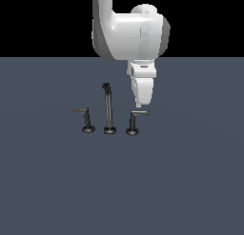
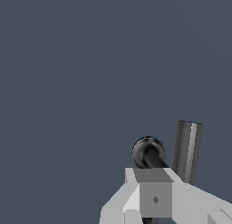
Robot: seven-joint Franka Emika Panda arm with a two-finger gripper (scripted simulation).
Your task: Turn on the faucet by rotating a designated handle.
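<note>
Exterior view: handle (image 1: 134, 121) beneath end effector (image 1: 140, 104)

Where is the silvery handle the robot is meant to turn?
In the exterior view, the handle stands on the floor at the exterior view's right of the tall spout, just below the gripper.

Spout (image 1: 109, 110) between two levers, handle (image 1: 135, 121) on exterior view's right, claw (image 1: 140, 104) above it

The arm (image 1: 126, 32) is cut off by the exterior view's top edge. In the wrist view the gripper (image 2: 156, 198) covers part of the handle (image 2: 149, 154); the jaws' gap cannot be told.
</note>
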